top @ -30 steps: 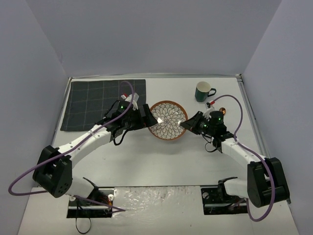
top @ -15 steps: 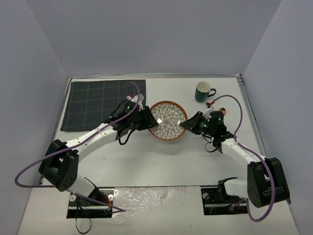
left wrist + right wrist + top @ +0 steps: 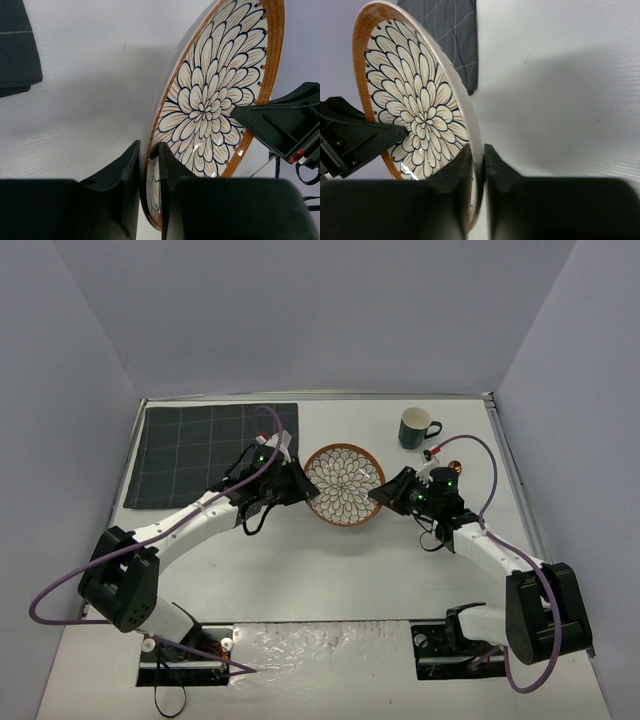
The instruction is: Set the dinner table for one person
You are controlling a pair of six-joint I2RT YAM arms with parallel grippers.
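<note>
A round plate with an orange rim and a petal pattern hangs well above the white dinner table, between my two arms. My left gripper is shut on its left rim; in the left wrist view the two fingers pinch the plate edge at my left gripper. On the opposite rim sits my right gripper, its jaws set close on both sides of the plate edge at my right gripper.
A dark grey checked cloth mat lies at the back left, just beyond my left wrist. A dark green mug stands at the back right, handle to the right. Grey walls close in the table's sides and back.
My left gripper moved right to the plate and shut on its left rim. The plate stayed where it was. The right arm has held its place.
</note>
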